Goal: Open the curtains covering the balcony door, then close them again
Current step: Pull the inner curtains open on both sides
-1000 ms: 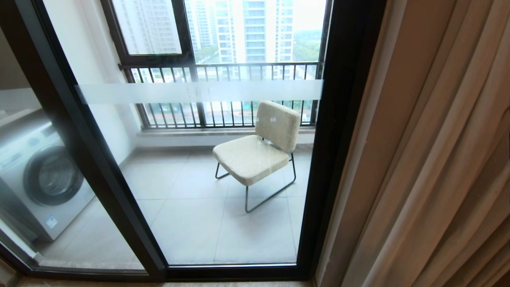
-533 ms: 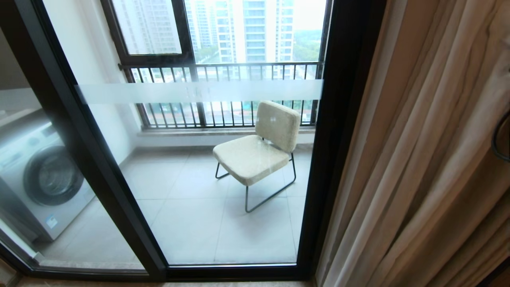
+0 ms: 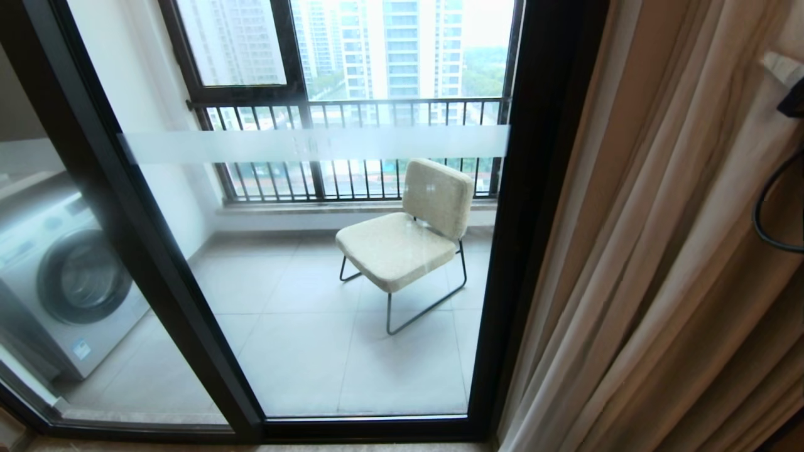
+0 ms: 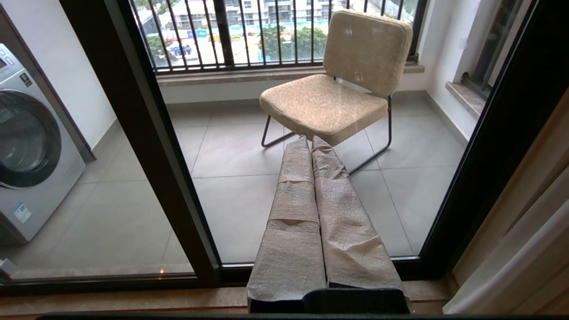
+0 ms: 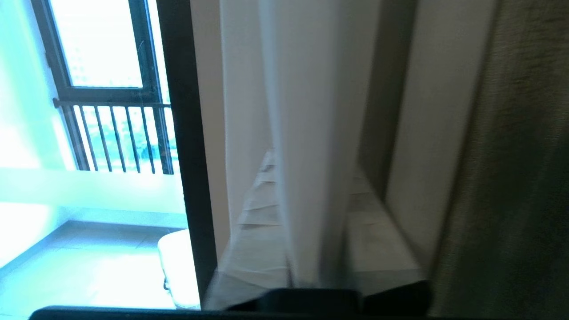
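The curtains (image 3: 659, 251) hang bunched in beige pleats at the right of the head view, beside the balcony door (image 3: 314, 144). The door's glass with its frosted band stands uncovered in its black frame (image 3: 527, 251). My right gripper (image 3: 785, 69) shows only at the right edge, against the curtains, with a black cable looping below it. In the right wrist view its taped fingers (image 5: 262, 213) stand apart, and a pale fold of the curtains (image 5: 311, 133) runs through the gap of the right gripper (image 5: 313, 162). My left gripper (image 4: 310, 140) is shut, low in front of the door, and holds nothing.
Behind the glass stand a cream chair (image 3: 408, 238) on thin black legs and a washing machine (image 3: 63, 282) at the left. A black-framed window with railing bars (image 3: 352, 107) closes the balcony's far side. The door's bottom rail (image 4: 311, 271) runs just ahead of the left gripper.
My right arm has swung in from the right: first only its cable showed at the head view's edge, now a taped finger too. The curtain pleats there have shifted slightly.
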{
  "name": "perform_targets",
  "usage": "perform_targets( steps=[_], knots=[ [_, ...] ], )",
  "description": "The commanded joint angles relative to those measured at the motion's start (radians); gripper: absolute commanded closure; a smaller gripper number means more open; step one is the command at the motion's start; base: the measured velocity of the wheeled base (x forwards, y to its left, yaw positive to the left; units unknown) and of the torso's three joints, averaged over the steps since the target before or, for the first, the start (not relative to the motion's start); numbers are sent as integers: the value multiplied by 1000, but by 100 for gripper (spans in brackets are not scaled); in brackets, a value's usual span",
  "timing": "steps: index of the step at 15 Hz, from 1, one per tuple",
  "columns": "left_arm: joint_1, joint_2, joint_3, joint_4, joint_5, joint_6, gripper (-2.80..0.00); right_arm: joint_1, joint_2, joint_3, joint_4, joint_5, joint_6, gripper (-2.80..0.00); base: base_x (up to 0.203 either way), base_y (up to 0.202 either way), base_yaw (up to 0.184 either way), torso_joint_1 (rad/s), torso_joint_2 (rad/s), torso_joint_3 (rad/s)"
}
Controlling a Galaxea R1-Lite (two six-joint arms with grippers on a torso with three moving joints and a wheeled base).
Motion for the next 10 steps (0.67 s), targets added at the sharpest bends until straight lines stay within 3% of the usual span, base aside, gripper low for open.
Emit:
perform_targets(
  steps=[1, 6, 10],
  knots=[
    [0, 0, 0, -1, 0, 0, 0, 0, 1, 1, -8, 2, -1, -280, 0, 0, 0, 0, 0, 0],
    [0, 0, 0, -1, 0, 0, 0, -1, -58, 81, -51, 3, -1, -280, 0, 0, 0, 0, 0, 0],
    [0, 0, 0, -1, 0, 0, 0, -1, -207, 264, -61, 0, -1, -280, 0, 0, 0, 0, 0, 0]
  ],
)
